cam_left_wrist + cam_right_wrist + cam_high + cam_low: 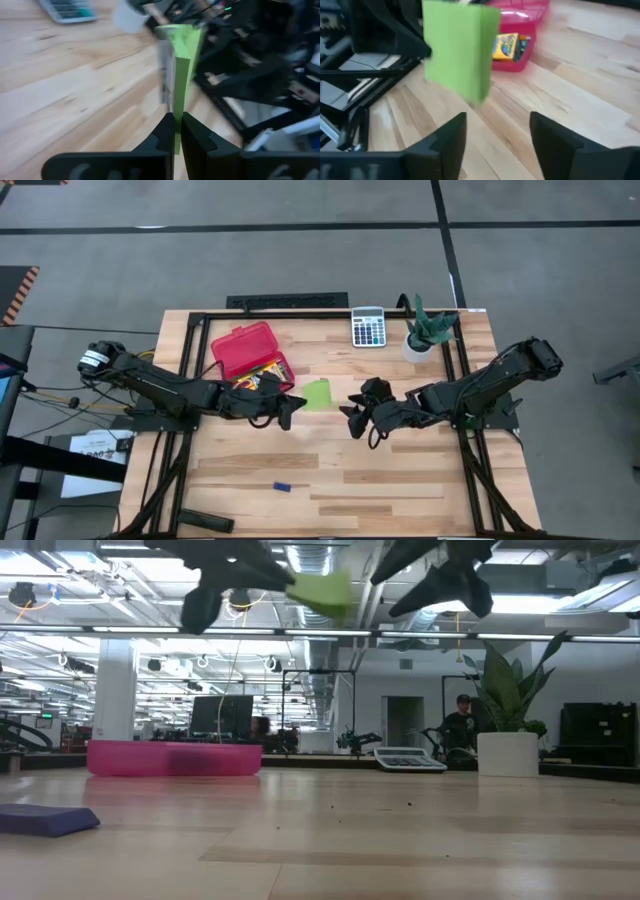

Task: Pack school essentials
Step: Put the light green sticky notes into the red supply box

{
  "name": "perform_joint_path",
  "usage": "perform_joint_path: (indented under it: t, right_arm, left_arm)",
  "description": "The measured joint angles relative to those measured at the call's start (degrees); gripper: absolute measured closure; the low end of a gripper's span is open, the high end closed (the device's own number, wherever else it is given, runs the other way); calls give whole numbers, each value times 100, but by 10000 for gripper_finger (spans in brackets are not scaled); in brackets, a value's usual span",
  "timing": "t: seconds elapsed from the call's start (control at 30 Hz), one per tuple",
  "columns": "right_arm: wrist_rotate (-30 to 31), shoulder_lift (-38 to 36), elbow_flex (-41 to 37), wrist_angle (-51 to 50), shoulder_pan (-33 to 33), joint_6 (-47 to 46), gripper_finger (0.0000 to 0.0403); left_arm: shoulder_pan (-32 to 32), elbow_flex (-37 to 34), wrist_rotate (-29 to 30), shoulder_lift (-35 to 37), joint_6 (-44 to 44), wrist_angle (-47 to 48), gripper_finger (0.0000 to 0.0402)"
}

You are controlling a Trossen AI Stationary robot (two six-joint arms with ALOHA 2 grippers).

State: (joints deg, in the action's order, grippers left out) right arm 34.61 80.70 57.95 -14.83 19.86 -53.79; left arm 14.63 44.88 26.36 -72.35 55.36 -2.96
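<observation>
The red case [248,350] lies open at the far left of the table, with the crayon box [509,46] inside it. Just right of it, the left gripper [285,411] hangs above the table, its fingers pinching the lime sticky-note pad [318,394] by one edge. The pad is probably light and moderately stiff, though its loose sheets may fan; a pinch across both faces near the bound edge looks safest. The right gripper [356,423], near the pad's right side, stands spread and empty. A blue eraser [282,487] lies near centre. The wooden table [400,480] is flat and smooth. Far right stand a calculator [368,326] and potted plant [428,330]; an open workshop lies beyond.
</observation>
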Motion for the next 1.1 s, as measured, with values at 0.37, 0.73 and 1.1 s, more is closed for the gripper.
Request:
perform_joint_path:
  t: [0.37,0.73,1.1]
  right_arm:
    - [-2,37,4,-92,368,-169,163]
    - [9,37,4,-124,606,-231,165]
    - [11,40,4,-142,603,-229,165]
  left_arm:
    - [386,-426,856,1572,3287,4374,400]
    - [778,-1748,1167,3016,5630,5008,401]
    - [778,-2358,1061,3109,6437,5054,401]
